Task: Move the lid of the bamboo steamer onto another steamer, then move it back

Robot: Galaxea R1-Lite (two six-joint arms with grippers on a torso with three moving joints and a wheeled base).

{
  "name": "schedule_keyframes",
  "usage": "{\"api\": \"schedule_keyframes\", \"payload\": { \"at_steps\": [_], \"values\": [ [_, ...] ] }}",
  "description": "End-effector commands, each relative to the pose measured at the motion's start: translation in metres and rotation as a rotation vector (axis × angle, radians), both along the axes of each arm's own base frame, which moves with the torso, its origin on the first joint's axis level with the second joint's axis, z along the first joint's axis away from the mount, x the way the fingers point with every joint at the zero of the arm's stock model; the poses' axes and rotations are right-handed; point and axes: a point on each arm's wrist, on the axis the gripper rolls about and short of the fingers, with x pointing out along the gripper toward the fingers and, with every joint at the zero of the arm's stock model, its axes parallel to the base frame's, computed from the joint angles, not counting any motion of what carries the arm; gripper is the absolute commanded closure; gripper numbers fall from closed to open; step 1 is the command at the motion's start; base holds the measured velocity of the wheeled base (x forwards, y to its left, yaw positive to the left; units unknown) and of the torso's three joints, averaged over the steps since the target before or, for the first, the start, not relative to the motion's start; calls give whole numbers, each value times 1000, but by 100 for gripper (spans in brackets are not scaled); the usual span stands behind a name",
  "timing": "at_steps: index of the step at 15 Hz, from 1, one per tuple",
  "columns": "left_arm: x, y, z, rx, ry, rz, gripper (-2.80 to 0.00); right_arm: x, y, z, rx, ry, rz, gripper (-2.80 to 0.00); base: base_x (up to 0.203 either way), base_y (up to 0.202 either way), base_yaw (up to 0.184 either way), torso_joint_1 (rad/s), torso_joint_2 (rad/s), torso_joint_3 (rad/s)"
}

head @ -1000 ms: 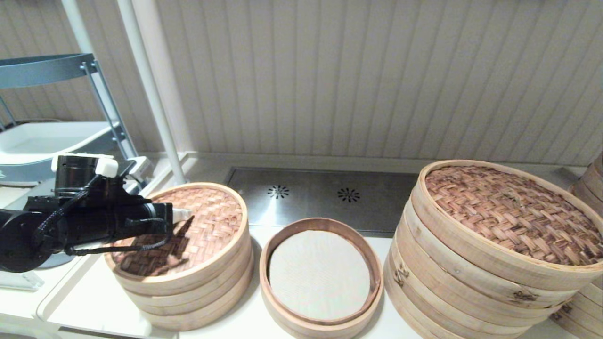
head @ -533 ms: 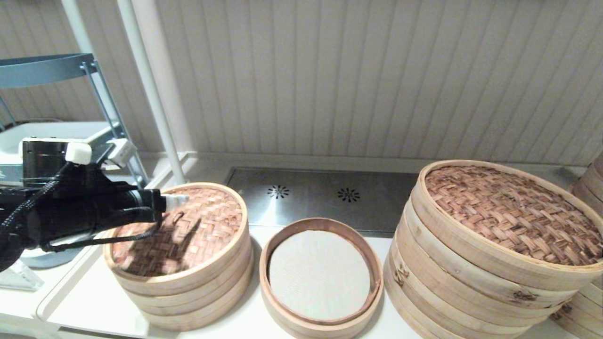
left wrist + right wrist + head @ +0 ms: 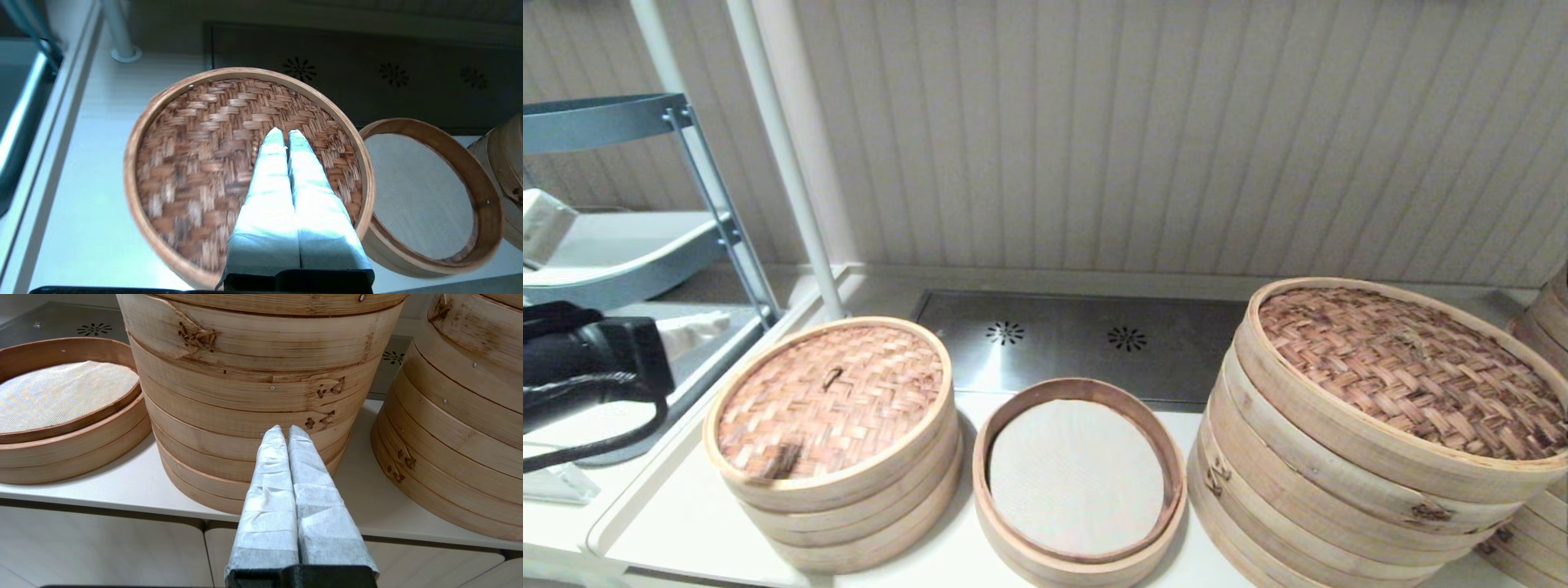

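— Checking lid: the bamboo steamer lid [image 3: 832,398] sits on the pale three-tier steamer [image 3: 849,506], beside another steamer [image 3: 1080,478], which is uncovered.
— Grippers?
— Left gripper [image 3: 286,136] above lid, fingers pressed together, empty. Right gripper [image 3: 284,433] likewise, facing the large stack [image 3: 261,384].

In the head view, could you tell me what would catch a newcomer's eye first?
Probably the big dark-woven steamer stack filling the right side of the counter. Next come the bamboo steamer lid, resting on the pale stack at the left, and the low open steamer with its grey-white liner between them. The left pincer, shut and empty, hangs over that lid; the right pincer sits parked before the big stack.
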Motion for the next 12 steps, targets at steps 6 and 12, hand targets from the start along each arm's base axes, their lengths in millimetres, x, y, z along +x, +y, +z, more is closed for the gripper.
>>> {"api": "schedule_keyframes", "payload": {
  "at_steps": [6, 12],
  "values": [
    [-138, 8, -61, -4, -84, 45, 0, 0, 0, 0, -1, 1, 1, 0, 0, 0, 0, 0, 0, 0],
    [-169, 8, -143, -6, 34, 23, 0, 0, 0, 0, -1, 0, 1, 0, 0, 0, 0, 0, 0, 0]
  ]
}}
